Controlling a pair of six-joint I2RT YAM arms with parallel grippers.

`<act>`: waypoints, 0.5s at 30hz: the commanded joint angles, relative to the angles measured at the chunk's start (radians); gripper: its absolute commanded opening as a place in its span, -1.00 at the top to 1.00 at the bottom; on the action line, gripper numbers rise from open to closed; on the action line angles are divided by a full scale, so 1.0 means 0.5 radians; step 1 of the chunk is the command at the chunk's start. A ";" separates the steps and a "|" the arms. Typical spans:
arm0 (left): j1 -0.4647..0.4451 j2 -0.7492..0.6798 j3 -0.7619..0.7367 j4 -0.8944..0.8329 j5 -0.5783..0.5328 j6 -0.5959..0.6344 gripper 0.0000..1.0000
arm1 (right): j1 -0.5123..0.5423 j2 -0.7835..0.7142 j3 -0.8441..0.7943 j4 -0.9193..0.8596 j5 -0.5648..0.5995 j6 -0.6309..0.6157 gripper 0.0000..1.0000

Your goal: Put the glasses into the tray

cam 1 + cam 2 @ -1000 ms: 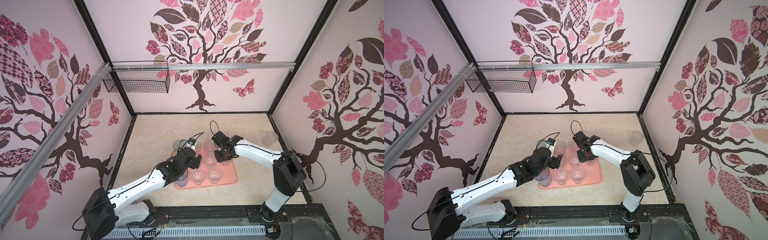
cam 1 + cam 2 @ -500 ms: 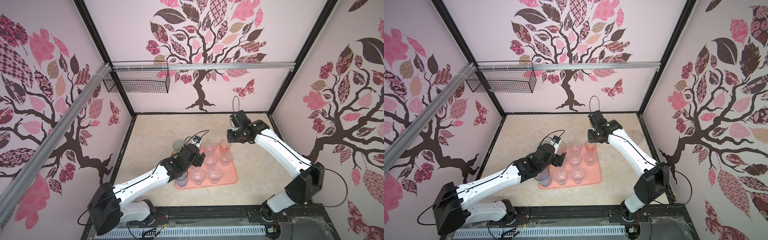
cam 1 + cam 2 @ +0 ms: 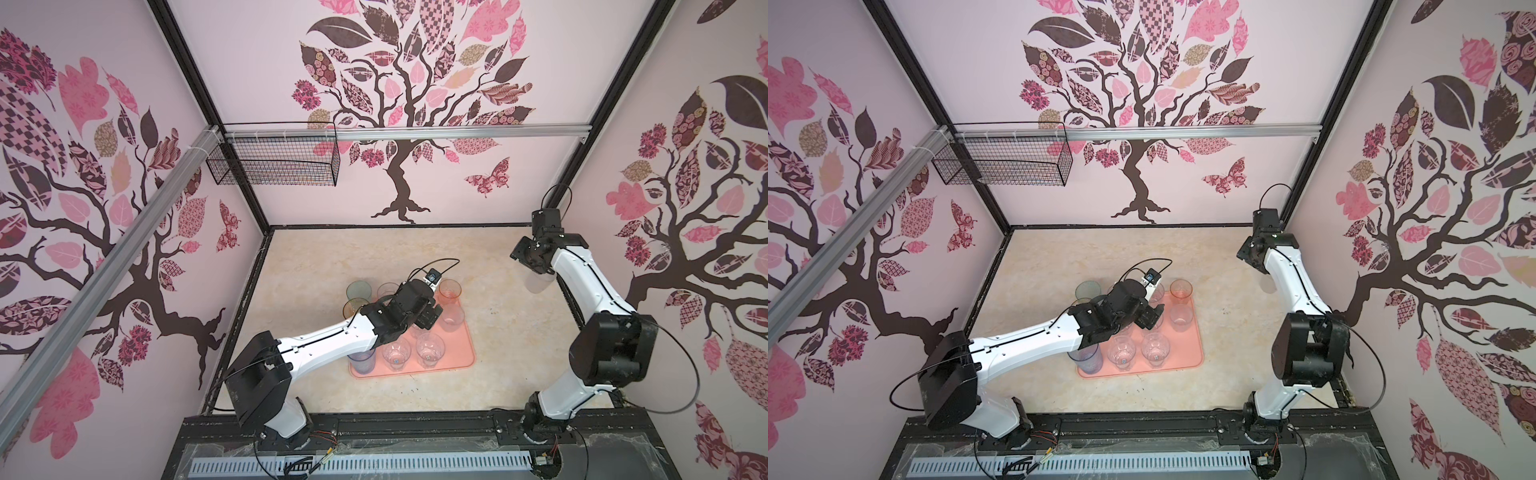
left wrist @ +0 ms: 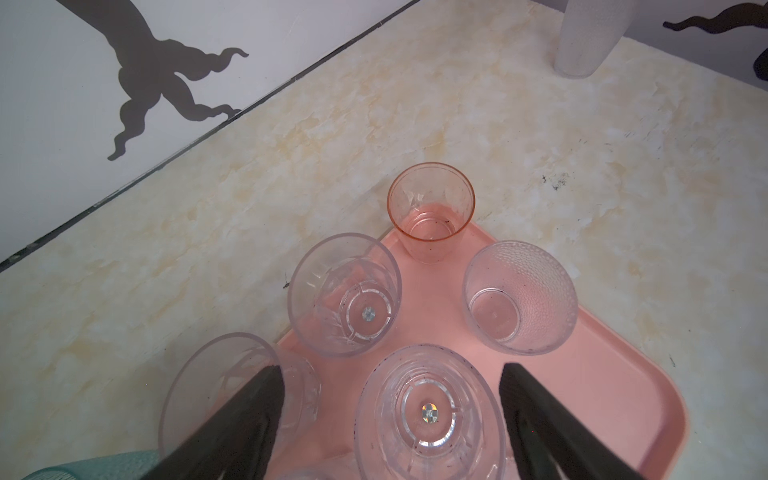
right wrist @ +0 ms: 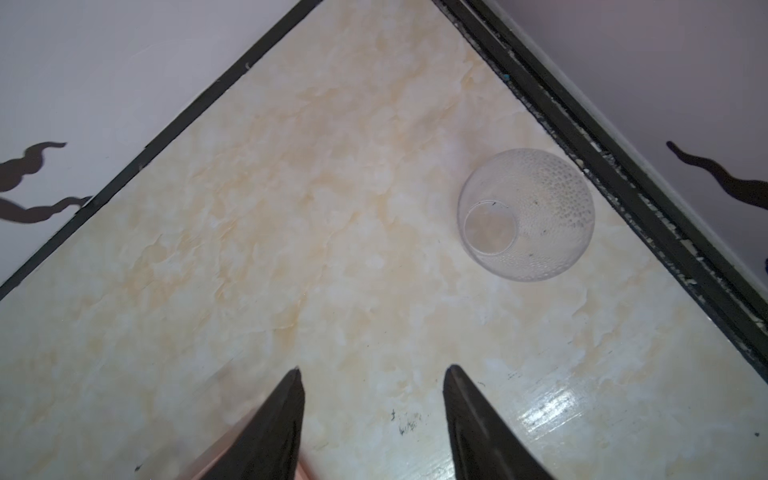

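Mostly, the task is judged done: nearly all the glasses are gathered in the tray (image 3: 461, 362). Beyond the left claw (image 4: 390, 370), an orange glass (image 4: 432, 212), a faceted glass (image 4: 345, 295) and a dotted glass (image 4: 519, 299) are seen standing inside the rim. Back along that claw's arm, two clear glasses (image 3: 397, 354) and a blue glass (image 3: 363, 363) are shown in a top view. A teal glass (image 3: 358, 290) and an amber glass (image 3: 353, 308) are set close beside the arm at the tray's corner. Whether they stand inside the rim cannot be told.

One lone glass (image 5: 525, 214) is left outside, upright on the table (image 5: 291, 208). It is ahead of the right claw (image 5: 372, 370) and off to one finger's side, near the wall and well apart from the tray.

The left claw is held wide open over the tray. A cut glass (image 4: 428, 415) stands upright between its fingers (image 4: 257, 415). A clear gap is seen at one finger, and contact at the other cannot be told. Nothing is judged to be gripped.

The right claw is moderately parted and empty. Only bare table is seen between its fingers, and nothing is touched. What is left is judged to be the fetching of the lone glass and its setting down in the tray's free space.
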 commanded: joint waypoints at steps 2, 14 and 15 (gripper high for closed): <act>0.027 0.091 0.145 -0.050 -0.049 0.083 -0.74 | -0.084 0.170 0.140 0.005 0.186 0.047 -0.17; 0.052 0.364 0.454 -0.148 0.072 0.118 -0.73 | -0.146 0.545 0.298 -0.032 0.320 -0.097 -0.17; 0.053 0.361 0.443 -0.145 0.063 0.125 -0.73 | -0.148 0.576 0.310 -0.021 0.317 -0.112 -0.15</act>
